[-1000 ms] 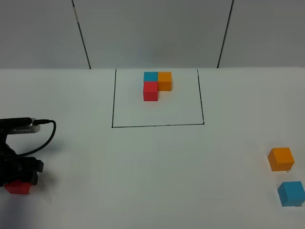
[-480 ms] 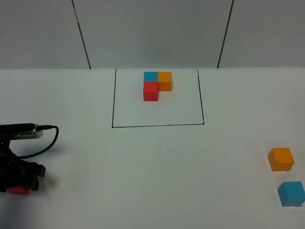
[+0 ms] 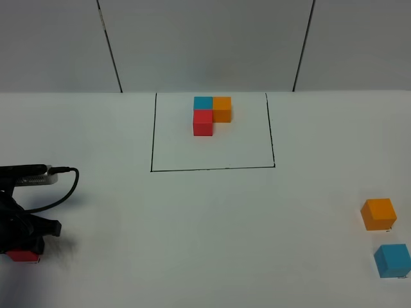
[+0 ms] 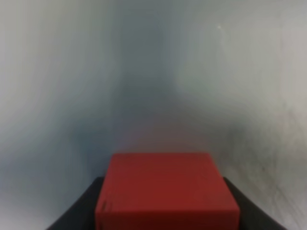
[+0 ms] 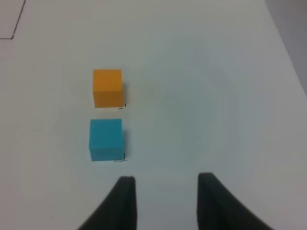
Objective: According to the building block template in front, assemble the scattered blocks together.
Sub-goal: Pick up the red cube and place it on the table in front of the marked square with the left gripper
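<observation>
The template (image 3: 212,115), a neat L of blue, orange and red cubes, sits at the back inside a black outline. The scattered red block (image 3: 22,256) lies at the far left on the table, under my left gripper (image 3: 22,247). In the left wrist view the red block (image 4: 165,191) fills the gap between the dark fingers (image 4: 76,211), which touch both its sides. The scattered orange block (image 3: 378,213) and blue block (image 3: 392,260) lie at the far right. In the right wrist view my right gripper (image 5: 165,184) is open and empty, short of the blue block (image 5: 106,139) and orange block (image 5: 107,87).
A black rectangle outline (image 3: 212,169) is drawn on the white table around the template. The left arm's cable (image 3: 64,186) loops above the gripper. The table's right edge (image 5: 288,57) runs well away from the two right-hand blocks. A grey panelled wall stands behind.
My left gripper has come down over the red block and now hides more of it. The other blocks and the template have not moved.
</observation>
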Available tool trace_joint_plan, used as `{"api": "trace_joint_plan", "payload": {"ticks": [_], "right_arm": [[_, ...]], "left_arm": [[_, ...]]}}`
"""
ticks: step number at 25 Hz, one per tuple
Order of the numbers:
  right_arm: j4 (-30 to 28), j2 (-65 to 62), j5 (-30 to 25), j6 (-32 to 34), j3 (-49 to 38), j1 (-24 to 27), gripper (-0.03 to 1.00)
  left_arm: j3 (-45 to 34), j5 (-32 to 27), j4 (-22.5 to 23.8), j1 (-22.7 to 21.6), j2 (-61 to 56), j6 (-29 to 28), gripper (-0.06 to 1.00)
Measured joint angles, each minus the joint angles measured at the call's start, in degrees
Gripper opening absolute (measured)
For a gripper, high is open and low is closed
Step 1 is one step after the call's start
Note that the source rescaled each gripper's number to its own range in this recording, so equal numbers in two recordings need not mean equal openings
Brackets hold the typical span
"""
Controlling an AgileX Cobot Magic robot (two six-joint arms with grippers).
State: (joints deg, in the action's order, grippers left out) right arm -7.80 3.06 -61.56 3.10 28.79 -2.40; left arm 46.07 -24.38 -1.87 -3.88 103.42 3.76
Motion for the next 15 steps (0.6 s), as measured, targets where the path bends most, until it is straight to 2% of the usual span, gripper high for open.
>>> {"api": "trace_joint_plan", "payload": {"ticks": [15], "right_arm": [[0.0, 0.0, 0.0, 0.0, 0.0, 0.0, 0.0]], "left_arm": [[0.0, 2.4, 0.8, 0.0, 0.0, 0.0, 0.0]]}}
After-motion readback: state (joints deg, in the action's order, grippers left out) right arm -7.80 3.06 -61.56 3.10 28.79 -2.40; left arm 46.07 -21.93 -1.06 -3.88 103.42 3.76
